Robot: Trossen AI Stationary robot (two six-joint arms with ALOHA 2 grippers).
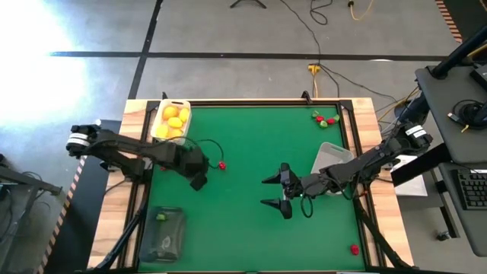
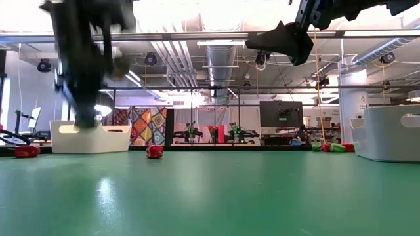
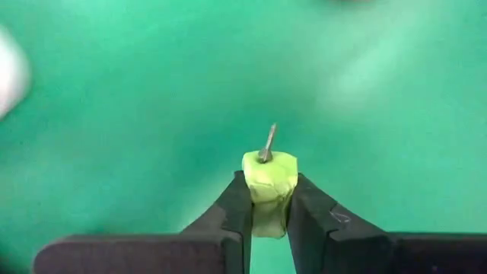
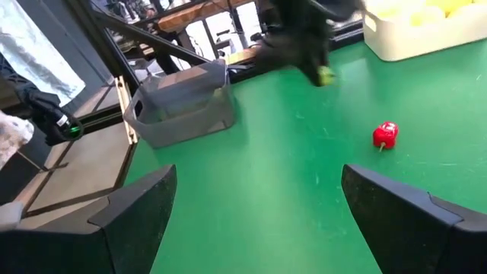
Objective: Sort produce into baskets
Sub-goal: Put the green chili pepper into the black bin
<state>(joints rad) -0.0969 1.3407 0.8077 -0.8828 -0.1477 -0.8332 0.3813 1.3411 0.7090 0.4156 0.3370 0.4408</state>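
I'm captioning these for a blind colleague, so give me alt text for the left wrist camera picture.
The left gripper is shut on a small green fruit with a short stem, held above the green table.

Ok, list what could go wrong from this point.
1. The left gripper pinches the small green piece only at its fingertips, so it might slip out on the way to the dark basket.
2. The red piece lies close beside the left gripper and could get knocked as the arm swings.
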